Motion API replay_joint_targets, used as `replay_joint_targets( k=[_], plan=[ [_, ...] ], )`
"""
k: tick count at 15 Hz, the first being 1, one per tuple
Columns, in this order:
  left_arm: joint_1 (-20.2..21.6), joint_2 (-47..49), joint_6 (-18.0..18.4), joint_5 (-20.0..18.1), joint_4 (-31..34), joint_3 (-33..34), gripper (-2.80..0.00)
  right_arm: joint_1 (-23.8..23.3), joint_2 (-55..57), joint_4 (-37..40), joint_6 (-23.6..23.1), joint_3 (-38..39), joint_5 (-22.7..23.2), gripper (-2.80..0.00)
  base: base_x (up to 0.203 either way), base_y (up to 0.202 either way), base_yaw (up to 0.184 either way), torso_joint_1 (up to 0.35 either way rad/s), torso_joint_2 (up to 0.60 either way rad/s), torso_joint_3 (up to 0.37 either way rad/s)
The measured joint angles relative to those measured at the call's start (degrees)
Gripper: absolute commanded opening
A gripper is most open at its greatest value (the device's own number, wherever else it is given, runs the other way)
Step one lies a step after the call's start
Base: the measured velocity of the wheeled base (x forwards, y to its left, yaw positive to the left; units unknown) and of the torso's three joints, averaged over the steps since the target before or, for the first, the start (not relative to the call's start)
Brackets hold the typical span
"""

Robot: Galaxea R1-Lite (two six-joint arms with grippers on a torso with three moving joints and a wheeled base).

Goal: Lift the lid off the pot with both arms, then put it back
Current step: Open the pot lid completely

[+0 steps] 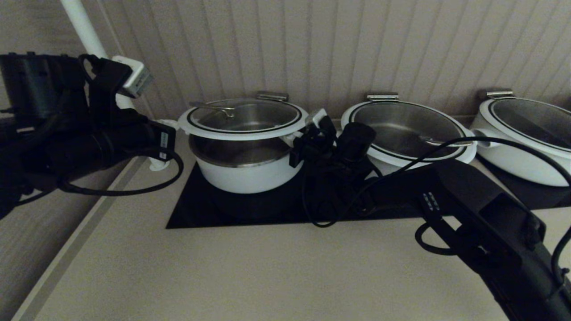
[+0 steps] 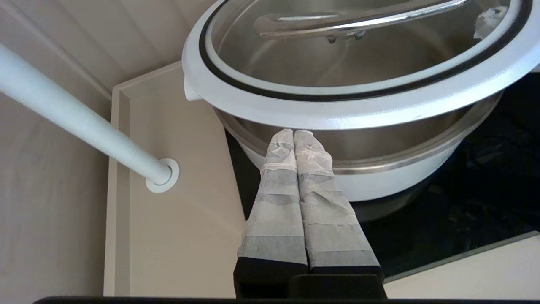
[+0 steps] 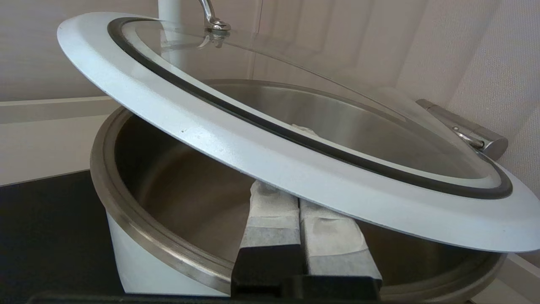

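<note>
The lid (image 1: 243, 133), glass with a white ring and a steel bar handle (image 1: 214, 108), hangs raised above the white pot (image 1: 245, 176), with a gap over the pot's steel rim. My left gripper (image 1: 171, 125) is shut, its padded tips (image 2: 294, 134) under the lid's left edge (image 2: 337, 114), in front of the pot wall (image 2: 379, 181). My right gripper (image 1: 312, 125) is shut too. Its fingers (image 3: 270, 219) reach under the lid's right edge (image 3: 295, 169), over the pot's rim (image 3: 139, 228). In the right wrist view the lid sits tilted.
The pot stands on a black cooktop (image 1: 200, 209). Two wider white pots with glass lids (image 1: 406, 129) (image 1: 526, 133) stand to the right. A white pole (image 1: 84, 26) rises at the back left, with its base (image 2: 162, 175) on the counter. A ribbed wall is close behind.
</note>
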Motion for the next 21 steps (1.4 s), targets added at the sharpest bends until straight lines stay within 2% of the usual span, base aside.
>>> replay_joint_targets(
  k=[8, 16, 21],
  plan=[
    [0.0, -3.9, 0.0, 0.0, 1.0, 4.3, -2.8, -0.1, 0.0, 1.2, 0.0, -1.3, 0.0, -2.8, 0.0, 0.0, 0.0, 0.0, 0.0, 0.0],
    [-0.2, -9.2, -0.2, -0.1, 0.4, 12.6, -2.8, -0.1, 0.2, 1.9, 0.0, -2.9, 0.0, -2.8, 0.0, 0.0, 0.0, 0.0, 0.0, 0.0],
    [-2.4, -9.1, -2.2, -0.1, -2.2, 15.6, -2.8, 0.0, 0.2, 1.9, 0.0, -3.0, 0.0, -2.8, 0.0, 0.0, 0.0, 0.0, 0.0, 0.0]
  ],
)
